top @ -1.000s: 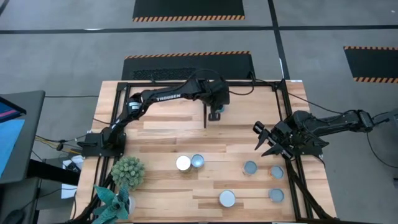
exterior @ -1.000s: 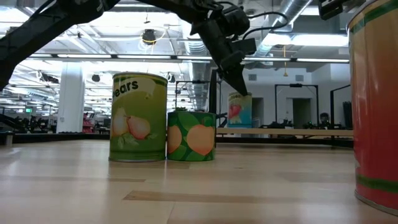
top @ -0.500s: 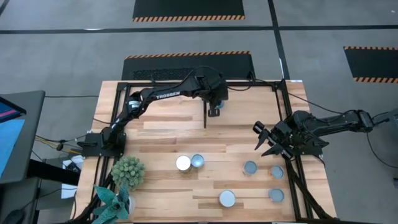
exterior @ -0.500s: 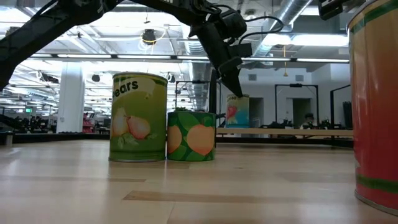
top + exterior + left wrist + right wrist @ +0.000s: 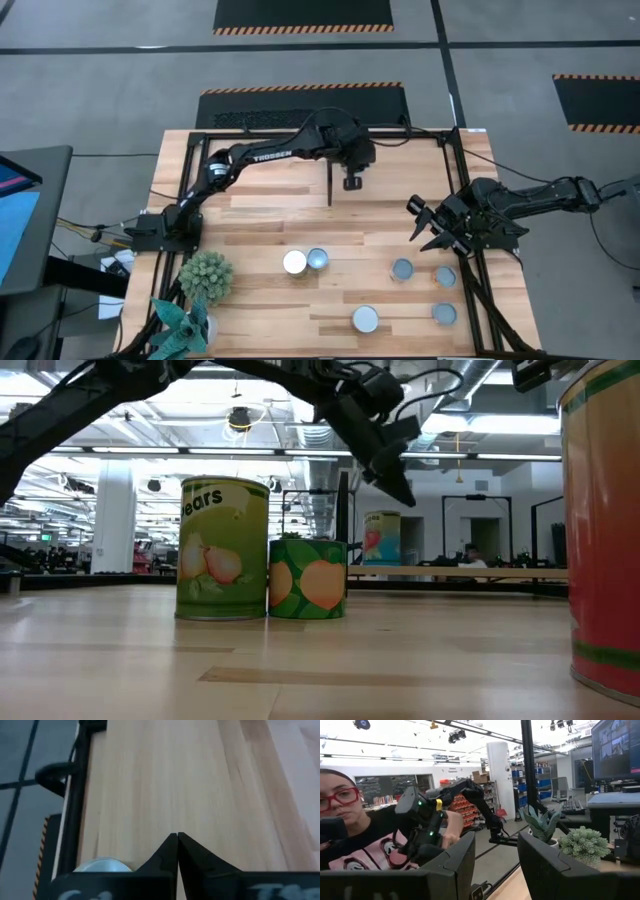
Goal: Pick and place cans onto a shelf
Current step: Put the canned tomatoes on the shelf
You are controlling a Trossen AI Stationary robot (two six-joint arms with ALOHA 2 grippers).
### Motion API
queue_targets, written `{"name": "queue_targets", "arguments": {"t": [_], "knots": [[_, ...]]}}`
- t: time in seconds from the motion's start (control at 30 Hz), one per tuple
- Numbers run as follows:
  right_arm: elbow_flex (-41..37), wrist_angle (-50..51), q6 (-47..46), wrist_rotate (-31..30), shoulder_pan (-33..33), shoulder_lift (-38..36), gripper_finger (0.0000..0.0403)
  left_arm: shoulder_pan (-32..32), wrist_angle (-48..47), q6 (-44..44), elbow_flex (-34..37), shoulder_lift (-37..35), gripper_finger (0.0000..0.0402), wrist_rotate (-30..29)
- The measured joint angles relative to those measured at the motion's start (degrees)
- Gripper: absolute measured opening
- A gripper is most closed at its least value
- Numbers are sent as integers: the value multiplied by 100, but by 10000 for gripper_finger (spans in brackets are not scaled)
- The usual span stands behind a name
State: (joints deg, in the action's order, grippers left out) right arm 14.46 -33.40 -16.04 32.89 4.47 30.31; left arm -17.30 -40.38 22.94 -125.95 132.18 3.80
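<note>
One can (image 5: 382,538) stands upright on the wood planks inside the shelf's black frame (image 5: 330,135), just right of the divider bar (image 5: 329,185). Its silver top shows in the left wrist view (image 5: 102,865); my left arm hides it in the high view. My left gripper (image 5: 352,183) (image 5: 404,490) is shut and empty (image 5: 177,851), a little above and to the right of that can. Several more cans stand on the near planks, among them a pears can (image 5: 222,548) (image 5: 294,262) touching a peach can (image 5: 308,578) (image 5: 318,258). My right gripper (image 5: 430,225) (image 5: 495,855) is open and empty at the table's right edge.
Other cans stand at the near right (image 5: 402,269) (image 5: 445,276) (image 5: 366,319) (image 5: 444,314); one looms close in the low view (image 5: 605,530). Two potted plants (image 5: 206,275) (image 5: 180,325) stand at the near left corner. A person (image 5: 350,830) shows beyond the table.
My left gripper's fingers stood at the top of the can on the shelf. They have gone up and toward the table's right edge, clear of it. The can stays upright in its place.
</note>
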Motion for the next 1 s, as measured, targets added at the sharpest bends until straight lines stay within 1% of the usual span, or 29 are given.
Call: {"name": "queue_targets", "arguments": {"t": [0.03, 0.1, 0.2, 0.23, 0.33, 0.53, 0.7, 0.83, 1.0], "knots": [[2, 2, -2, -3, -1, 1, 173, 0, 205, 33, -8, 75, 0, 9], [2, 12, 0, -5, -2, 2, 173, -8, 128, 39, 12, 132, 0, 28], [2, 38, 0, -5, -2, 1, 173, 7, 462, 95, -7, 288, 0, 8], [2, 55, 1, -5, -2, 2, 173, 7, 358, 101, 6, 294, 0, 14], [4, 86, 1, -6, -2, -1, 173, 11, 434, 167, 5, 300, 0, -4], [4, 94, 1, -5, -2, -1, 173, 4, 300, 164, 0, 277, 0, -242], [4, 109, 3, -3, -2, -1, 173, 4, 6, 164, 0, 260, 0, -433], [4, 126, 3, -3, -2, -1, 173, 4, -27, 162, 0, 260, 0, -490], [4, 126, 3, -1, -2, -1, 173, 2, -155, 175, 0, 260, 0, -728]]}}
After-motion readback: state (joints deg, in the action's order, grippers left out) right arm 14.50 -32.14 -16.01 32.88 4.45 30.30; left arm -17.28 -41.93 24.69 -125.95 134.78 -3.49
